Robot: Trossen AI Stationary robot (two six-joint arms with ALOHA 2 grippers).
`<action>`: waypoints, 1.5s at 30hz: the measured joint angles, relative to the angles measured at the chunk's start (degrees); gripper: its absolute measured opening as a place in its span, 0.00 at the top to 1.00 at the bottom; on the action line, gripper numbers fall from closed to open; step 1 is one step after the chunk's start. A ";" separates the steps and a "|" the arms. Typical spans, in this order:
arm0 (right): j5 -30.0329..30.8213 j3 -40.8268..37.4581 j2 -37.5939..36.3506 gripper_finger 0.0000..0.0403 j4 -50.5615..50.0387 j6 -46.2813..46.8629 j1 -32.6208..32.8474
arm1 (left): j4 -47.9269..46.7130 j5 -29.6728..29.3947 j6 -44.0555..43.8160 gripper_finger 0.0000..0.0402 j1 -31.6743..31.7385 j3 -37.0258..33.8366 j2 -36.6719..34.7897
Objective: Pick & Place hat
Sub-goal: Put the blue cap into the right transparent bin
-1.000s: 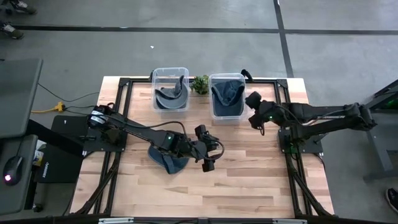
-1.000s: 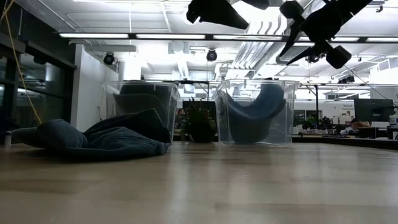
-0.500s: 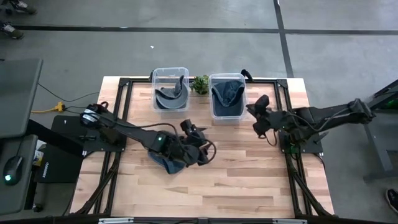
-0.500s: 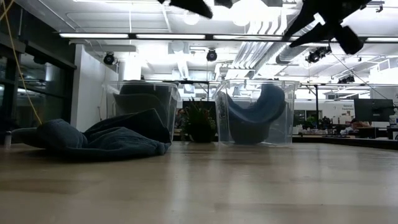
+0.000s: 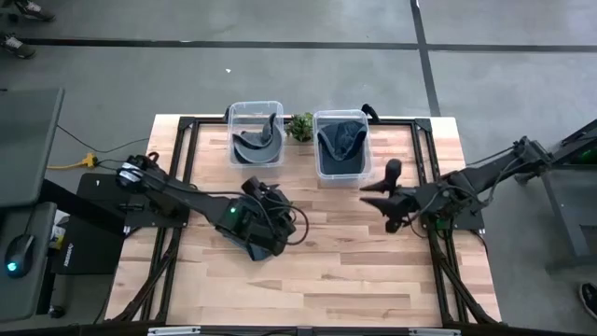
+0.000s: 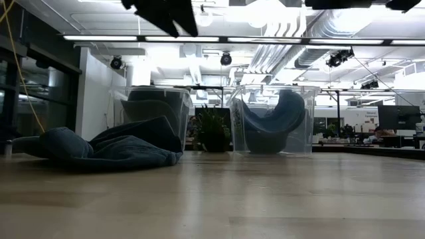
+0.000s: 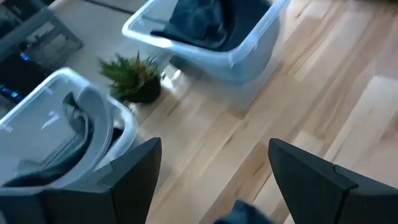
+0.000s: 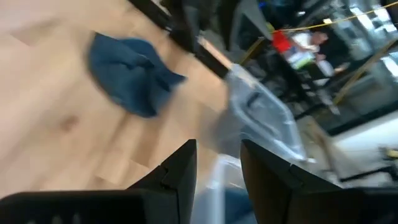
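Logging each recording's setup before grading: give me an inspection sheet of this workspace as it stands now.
Surface: wooden table, bare planks in front.
Job's things: loose blue hat on the table under the left arm; left bin and right bin each hold a hat.
Clutter: small plant between the bins.
Grippers: left gripper above the loose hat, fingers open, empty; right gripper in front of the right bin, fingers open, empty.
Cables: yellow cord on the floor, left.
Surroundings: desk with mouse at left.

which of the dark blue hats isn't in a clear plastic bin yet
The crumpled dark blue hat lying on the bare wooden table, under the left gripper. The other two hats sit inside the left clear bin and the right clear bin.
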 joint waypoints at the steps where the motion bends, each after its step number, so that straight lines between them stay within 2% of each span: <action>1: -1.20 0.00 0.82 0.71 0.46 1.49 0.43 | -1.14 0.02 -1.26 0.27 -0.29 -0.06 0.10; 5: -2.51 -0.01 5.82 0.71 2.02 5.80 1.73 | -3.91 -0.59 -5.02 0.27 -2.44 -0.04 0.00; 11: -2.85 -0.02 13.22 0.71 7.54 10.14 2.06 | -4.06 -1.75 -5.76 0.27 -6.93 -0.04 0.02; 14: -2.82 -0.02 15.15 0.71 10.47 10.85 2.06 | -0.73 0.57 -4.70 0.27 -8.35 -0.04 0.02; 17: -2.64 -0.02 15.67 0.71 11.87 10.85 2.06 | 8.28 5.21 2.26 0.27 -9.01 -0.04 0.07; 22: -1.81 -0.02 15.16 0.71 12.40 11.09 2.02 | 29.08 15.31 24.35 0.27 -8.85 -0.19 3.39; 25: -1.96 -0.02 15.18 0.71 12.22 12.82 2.28 | 38.13 19.56 32.11 0.27 -8.46 -0.67 3.82; 28: -2.47 -0.02 15.27 0.71 11.87 14.02 2.37 | 46.52 22.68 35.30 0.27 -7.45 -5.21 3.21; 32: -2.38 -0.02 15.25 0.71 11.32 14.87 2.37 | 62.56 31.14 40.07 0.27 -5.28 -13.17 -0.38; 35: -2.45 -0.02 15.23 0.71 11.31 15.24 2.37 | 69.84 35.55 41.80 0.27 -3.77 -20.02 -3.18; 45: -3.12 -0.04 16.04 0.71 12.94 16.97 2.13 | 96.06 36.92 39.79 0.27 -0.69 -43.27 -11.22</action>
